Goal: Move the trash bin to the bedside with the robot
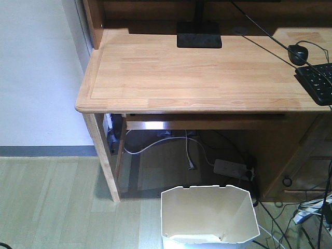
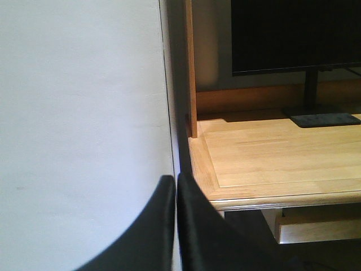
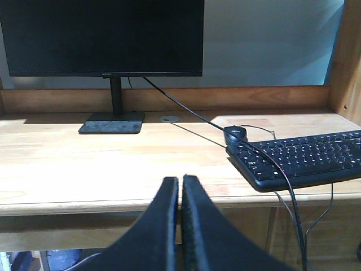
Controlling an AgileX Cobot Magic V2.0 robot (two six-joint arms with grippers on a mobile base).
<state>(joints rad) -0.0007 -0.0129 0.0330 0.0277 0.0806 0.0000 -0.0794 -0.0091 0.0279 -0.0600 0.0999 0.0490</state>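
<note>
Closed tight on nothing, the left gripper (image 2: 176, 195) and right gripper (image 3: 180, 195) hung well above desk (image 1: 197, 72) height, while the trash bin (image 1: 207, 212) stood upright on the floor (image 1: 52, 202) below, just before the desk and rightward, probably nearer the right arm.

The trash bin (image 1: 208, 213) stands just before the desk (image 1: 181, 72).

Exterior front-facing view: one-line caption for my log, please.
White trash bin stands on the floor before the wooden desk, which carries a monitor base, mouse and keyboard.
</note>
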